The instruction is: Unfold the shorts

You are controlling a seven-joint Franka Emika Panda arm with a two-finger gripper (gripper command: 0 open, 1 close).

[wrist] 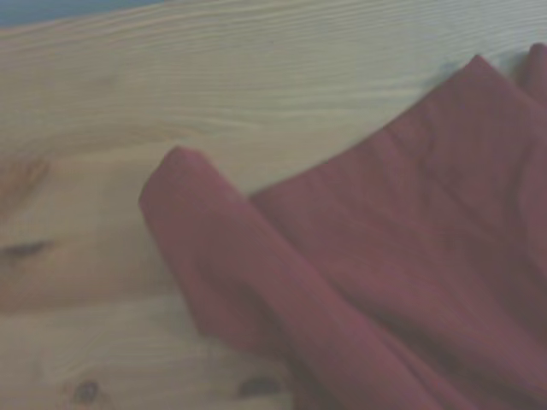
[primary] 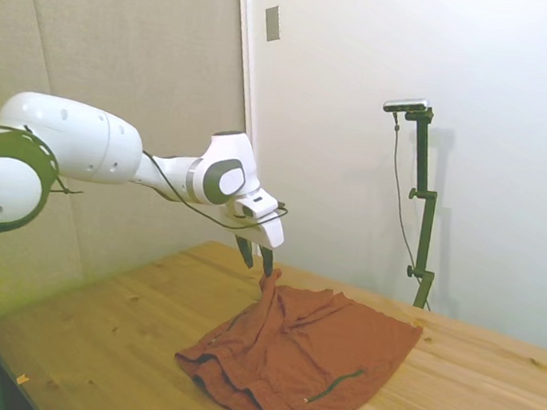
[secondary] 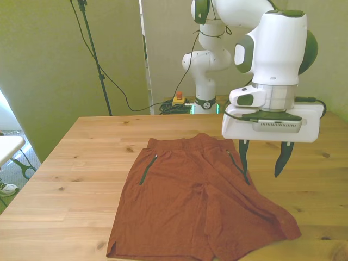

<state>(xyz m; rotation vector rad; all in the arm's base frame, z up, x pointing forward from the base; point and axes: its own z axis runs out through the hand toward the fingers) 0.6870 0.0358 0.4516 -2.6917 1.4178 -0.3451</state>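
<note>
Shorts, rust-red, spread on the wooden table, judged light, limp and easily bunched, best pinched at the raised fold by the hem corner under the gripper, whose fingers are held apart, clasping nothing.

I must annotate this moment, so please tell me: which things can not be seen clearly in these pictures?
- Front view: the bottom edge cuts off the hem of the shorts.
- Side view: the gripper stands at a raised peak of cloth; whether its fingers touch it cannot be told, the spot is too small.
- Wrist view: blurred; the folded corner shows no stitching, and what lies under the fold is hidden.
- Side view: the bottom edge cuts off the table.
</note>
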